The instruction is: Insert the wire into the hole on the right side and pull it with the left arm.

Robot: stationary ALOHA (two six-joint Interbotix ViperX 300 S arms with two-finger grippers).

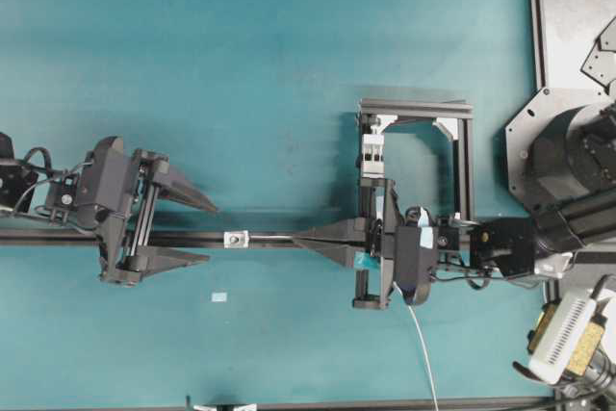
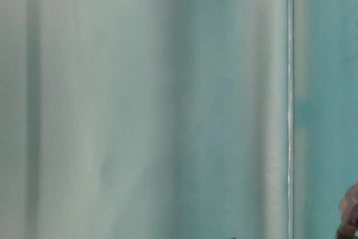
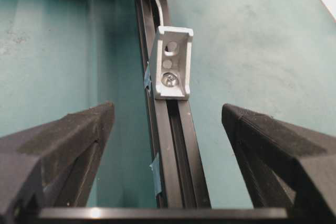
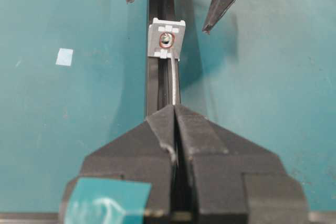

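- Wire (image 4: 174, 80) runs from my right gripper (image 4: 175, 109), whose jaws are pinched together on it, up the middle of the right wrist view to the foot of the small bracket (image 4: 167, 38) on the black rail (image 4: 157, 85).
- Hole (image 3: 170, 49) sits in that bracket's face; in the left wrist view the strand curves down behind the bracket's top left corner, so I judge the tip is at the block, though I cannot tell whether it has entered.
- Left gripper (image 1: 210, 232), at centre left of the overhead view, stands with jaws wide apart either side of the rail, placed, I judge, to catch the end as it emerges.
- Nothing comes through on my left side yet; the pull waits.
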